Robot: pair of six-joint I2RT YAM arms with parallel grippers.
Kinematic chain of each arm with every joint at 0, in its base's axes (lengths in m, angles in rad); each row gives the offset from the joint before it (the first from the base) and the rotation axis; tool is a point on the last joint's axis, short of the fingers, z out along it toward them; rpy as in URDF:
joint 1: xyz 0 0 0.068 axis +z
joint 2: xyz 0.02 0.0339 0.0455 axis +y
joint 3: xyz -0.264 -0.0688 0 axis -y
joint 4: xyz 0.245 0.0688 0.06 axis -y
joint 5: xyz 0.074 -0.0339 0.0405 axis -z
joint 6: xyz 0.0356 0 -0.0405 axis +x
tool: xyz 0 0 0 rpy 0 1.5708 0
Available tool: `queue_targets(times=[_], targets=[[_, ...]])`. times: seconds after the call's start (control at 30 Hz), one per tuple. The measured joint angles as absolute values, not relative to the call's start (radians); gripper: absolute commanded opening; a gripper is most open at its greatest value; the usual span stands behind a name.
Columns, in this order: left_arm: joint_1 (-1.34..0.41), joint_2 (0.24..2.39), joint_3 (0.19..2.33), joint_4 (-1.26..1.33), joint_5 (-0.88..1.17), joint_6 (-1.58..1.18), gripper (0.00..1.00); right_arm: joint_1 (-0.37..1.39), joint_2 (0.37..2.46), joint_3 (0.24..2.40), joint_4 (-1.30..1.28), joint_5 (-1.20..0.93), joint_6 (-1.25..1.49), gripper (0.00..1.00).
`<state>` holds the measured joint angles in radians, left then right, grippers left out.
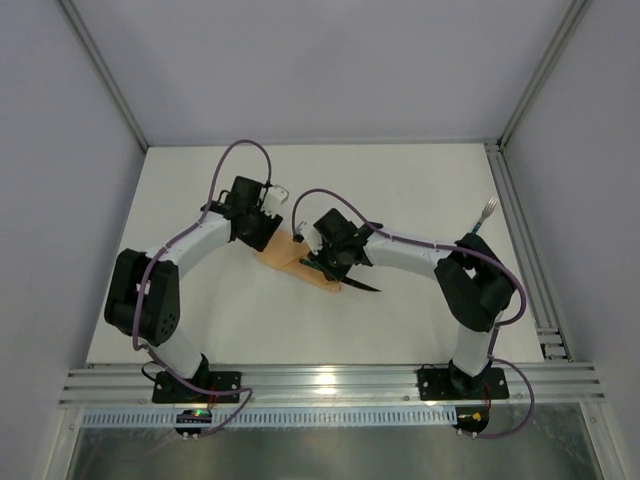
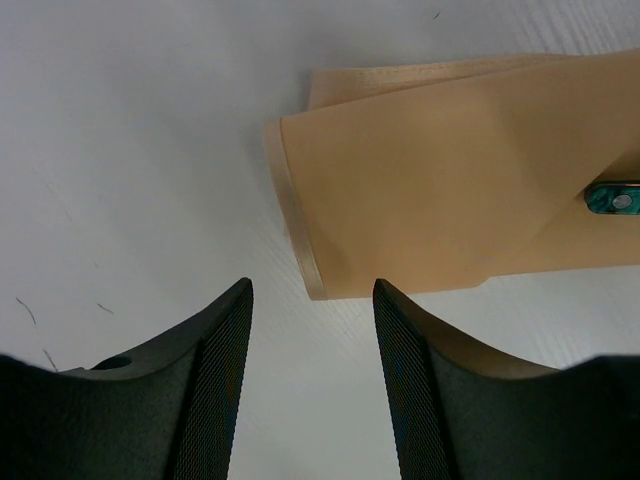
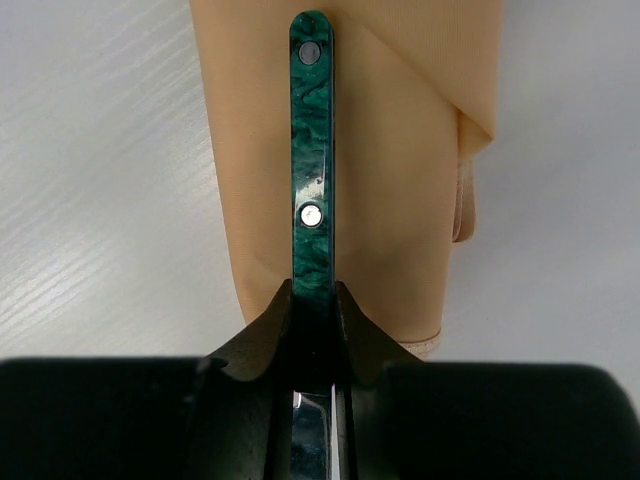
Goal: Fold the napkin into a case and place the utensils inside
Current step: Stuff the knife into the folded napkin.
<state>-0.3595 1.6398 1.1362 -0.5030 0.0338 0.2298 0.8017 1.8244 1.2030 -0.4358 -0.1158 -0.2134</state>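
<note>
The peach-orange case lies folded flat at mid-table. My right gripper is shut on the knife, whose dark blade sticks out toward the lower right. In the right wrist view the gripper clamps the teal-green handle, which lies over the case next to a folded flap. My left gripper is open and empty just off the case's upper-left end; in the left wrist view its fingers straddle bare table below the case's corner. The knife's handle tip shows there. The fork lies far right.
A metal rail runs along the table's right edge and an aluminium frame along the near edge. White table surrounds the case.
</note>
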Motion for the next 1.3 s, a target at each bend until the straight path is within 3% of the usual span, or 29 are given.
queue_targets(times=[0.3, 0.77, 1.2, 1.3], targets=[[-0.358, 1.697, 1.127, -0.441, -0.013, 0.224, 0.51, 0.794, 1.875, 1.250, -0.483, -0.123, -0.210, 0.04], [-0.358, 1.770, 1.119, -0.419, -0.007, 0.223, 0.23, 0.783, 1.970, 1.382, -0.535, -0.130, -0.172, 0.04], [-0.355, 1.772, 1.120, -0.413, 0.019, 0.235, 0.19, 0.783, 2.064, 1.502, -0.535, -0.131, -0.131, 0.05], [-0.349, 1.778, 1.120, -0.408, 0.020, 0.239, 0.19, 0.783, 2.074, 1.511, -0.530, -0.132, -0.124, 0.15]])
